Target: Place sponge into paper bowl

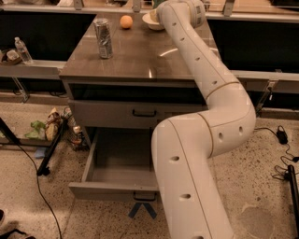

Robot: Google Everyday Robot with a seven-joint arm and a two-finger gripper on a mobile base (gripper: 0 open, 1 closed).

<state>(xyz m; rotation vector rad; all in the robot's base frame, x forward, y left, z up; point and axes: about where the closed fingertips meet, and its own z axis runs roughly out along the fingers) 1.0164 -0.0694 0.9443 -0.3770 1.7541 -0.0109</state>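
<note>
The pincer [158, 10] hangs just over the paper bowl [150, 23] at the far edge of the table [140, 60], its state beyond telling; the sponge is hidden, probably there; placing seems underway, calling next for a clean release, then a straight lift.

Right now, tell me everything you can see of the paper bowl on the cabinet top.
The paper bowl is shallow, round and off-white, with a thin rim, upright near the far edge of the wooden cabinet top, right of the orange and apart from it. Only its left part shows; the robot arm covers the rest. The gripper is hidden behind the arm's end, by the bowl. What lies inside cannot be told.
</note>
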